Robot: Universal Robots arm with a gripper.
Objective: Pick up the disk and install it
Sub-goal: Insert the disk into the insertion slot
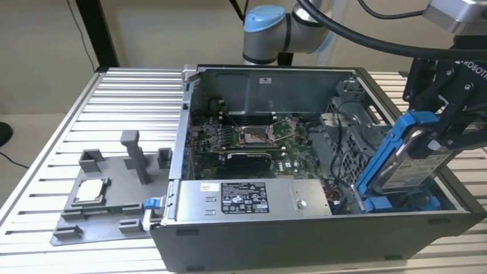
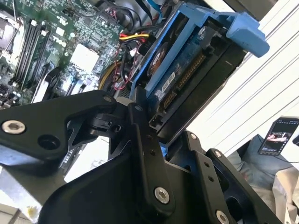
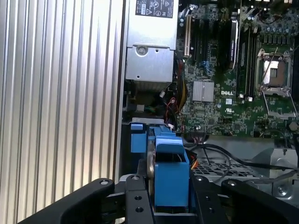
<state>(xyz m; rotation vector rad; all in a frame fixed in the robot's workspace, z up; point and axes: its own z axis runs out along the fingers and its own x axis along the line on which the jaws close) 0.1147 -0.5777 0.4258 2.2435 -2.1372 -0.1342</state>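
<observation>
The disk, a silver-grey drive in a bright blue carrier, stands tilted on end at the open computer case's corner on the exterior view's right. Its lower end sits down inside the case by a blue bay. My black gripper is shut on the disk's upper end. In the second wrist view the black fingers clamp the disk from both sides. In the first wrist view the carrier's blue edge rises between the gripper's finger links.
Inside the case lie the green motherboard and a grey power supply box. A grey fixture with a small silver chip lies on the ribbed table at the exterior view's left. The arm's base stands behind the case.
</observation>
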